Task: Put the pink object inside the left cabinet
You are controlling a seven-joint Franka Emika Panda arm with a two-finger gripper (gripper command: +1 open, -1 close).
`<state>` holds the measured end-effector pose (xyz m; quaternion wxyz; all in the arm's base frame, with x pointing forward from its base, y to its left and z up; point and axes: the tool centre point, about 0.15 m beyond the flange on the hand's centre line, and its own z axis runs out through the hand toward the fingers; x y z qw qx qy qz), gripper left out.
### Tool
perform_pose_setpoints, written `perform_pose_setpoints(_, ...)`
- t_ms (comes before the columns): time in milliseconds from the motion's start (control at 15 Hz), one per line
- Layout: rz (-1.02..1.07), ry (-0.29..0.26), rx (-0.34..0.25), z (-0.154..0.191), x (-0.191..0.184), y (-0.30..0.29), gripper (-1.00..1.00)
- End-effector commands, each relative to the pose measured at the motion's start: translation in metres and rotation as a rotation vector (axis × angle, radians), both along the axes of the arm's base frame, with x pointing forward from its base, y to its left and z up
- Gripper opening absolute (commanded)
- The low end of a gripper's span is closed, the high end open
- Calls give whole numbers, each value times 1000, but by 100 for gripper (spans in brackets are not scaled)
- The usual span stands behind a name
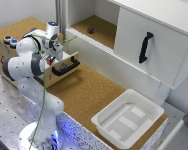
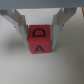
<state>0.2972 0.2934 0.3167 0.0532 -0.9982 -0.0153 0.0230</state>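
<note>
The gripper (image 1: 58, 50), jaws closed on the pink block (image 2: 40, 40), sat near the drawer box (image 1: 54, 67), with the left cabinet (image 1: 96, 30) at 2 o'clock.

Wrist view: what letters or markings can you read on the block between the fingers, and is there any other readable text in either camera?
"D" on the upper face of the pink block.
"A" on the face below it.
Exterior view: no readable text; the white door, wooden drawer box and white tray show no labels at this resolution.

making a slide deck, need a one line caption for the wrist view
Wrist view: gripper fingers straddling a pink lettered block on a pale surface.
</note>
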Motion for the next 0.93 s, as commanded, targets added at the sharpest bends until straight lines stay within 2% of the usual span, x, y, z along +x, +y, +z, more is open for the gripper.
perform_pose_setpoints(0,-45,-37,-61,14,3,1,-100)
perform_pose_setpoints(267,-54,-139,-98,51,29,8,-100)
perform_pose_setpoints(400,-51,-177,-160,71,50,8,-100)
perform_pose_setpoints(867,-103,-246,-174,148,128,-41,-100)
